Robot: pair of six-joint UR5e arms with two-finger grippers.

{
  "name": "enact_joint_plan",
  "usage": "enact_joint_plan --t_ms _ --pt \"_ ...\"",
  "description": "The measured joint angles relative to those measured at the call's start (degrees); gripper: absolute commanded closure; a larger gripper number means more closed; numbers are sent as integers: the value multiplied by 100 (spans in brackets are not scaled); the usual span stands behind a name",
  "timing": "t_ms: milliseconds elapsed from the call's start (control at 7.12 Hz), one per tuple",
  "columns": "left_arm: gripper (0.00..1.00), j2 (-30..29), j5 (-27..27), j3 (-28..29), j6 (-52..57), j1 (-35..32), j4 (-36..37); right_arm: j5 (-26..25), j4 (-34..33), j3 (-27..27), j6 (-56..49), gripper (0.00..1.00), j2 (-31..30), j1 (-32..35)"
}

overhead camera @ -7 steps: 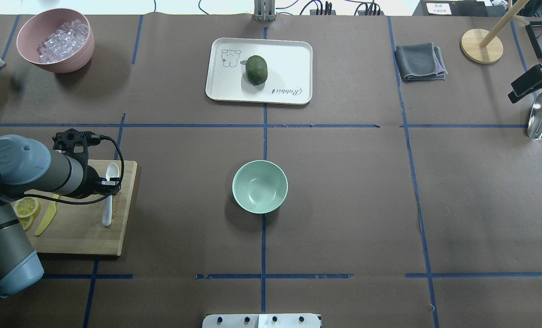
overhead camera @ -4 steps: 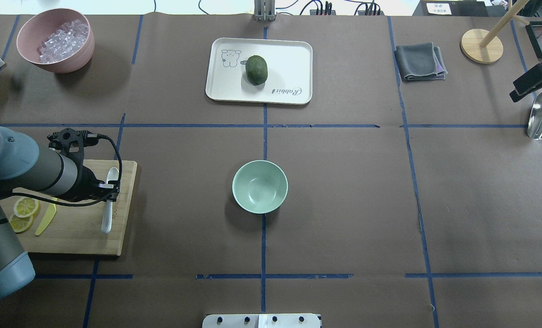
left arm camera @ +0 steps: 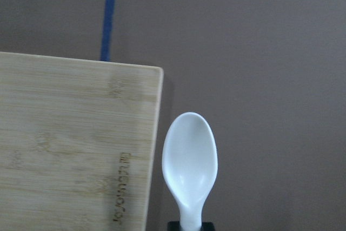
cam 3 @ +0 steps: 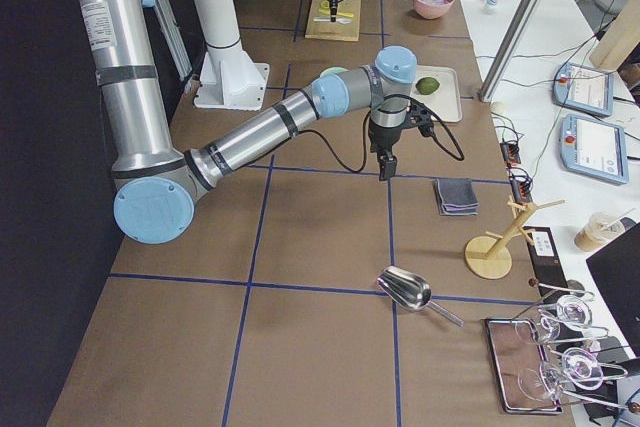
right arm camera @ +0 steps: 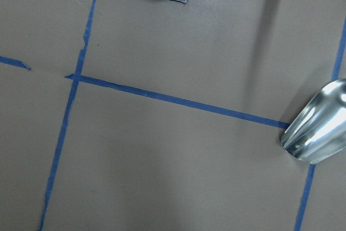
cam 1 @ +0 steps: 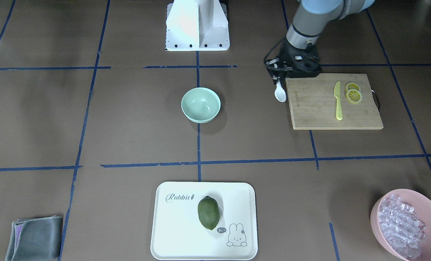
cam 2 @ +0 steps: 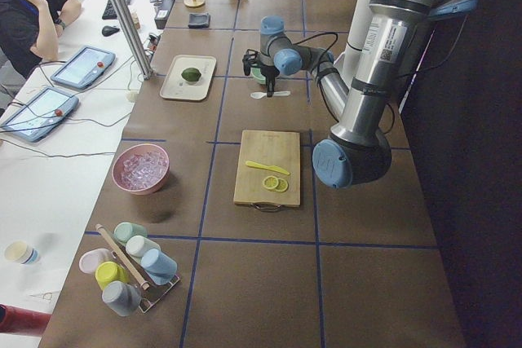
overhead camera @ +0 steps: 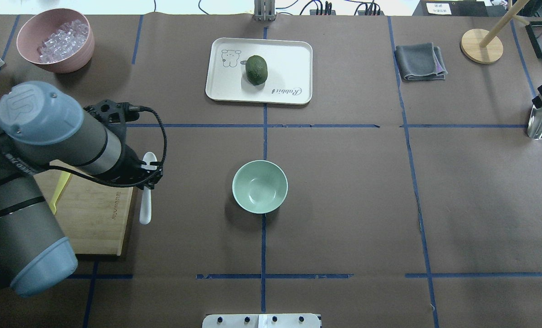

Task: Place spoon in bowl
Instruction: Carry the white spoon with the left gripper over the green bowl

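The left jaws are closed on the spoon, pinching its handle close behind the scoop. The spoon is lifted and held about level, with the hollow of the scoop facing up. Its long axis runs straight away from the robot: the scoop points toward the far side of the tabletop, and the handle sticks back out of the jaws toward the robot's base. In the left wrist view only the scoop and neck show, with the neck at the bottom edge.

The spoon hangs over bare tabletop just beside the edge of the board that faces the bowl. It is between board and bowl, nearer the board and well apart from the bowl. The bowl stands upright on a blue tape line. A yellow knife and lemon slices lie on the board.

The right jaws hang above the tabletop near a metal scoop; whether they are open or closed cannot be told.
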Motion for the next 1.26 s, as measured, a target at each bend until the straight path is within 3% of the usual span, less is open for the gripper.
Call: enact_joint_plan --t_ms 421,843,983,1124,1264 --pt "100 -1750 -4 1380 -826 434 -200 386 2 -427 -1118 0 -348 714" --pt "94 -2063 23 2354 -1272 758 -1292 649 2 -683 -1496 0 -383 1025" --pt "81 -2070 23 2413 -1304 797 -1361 658 2 -691 -1498 0 -381 1044" --pt "6 -2071 15 2430 -1314 815 -1383 661 4 -693 -1497 0 -377 1053" --pt "0 -2069 6 2422 -1320 824 -1389 664 5 -694 -1493 0 -373 1059"
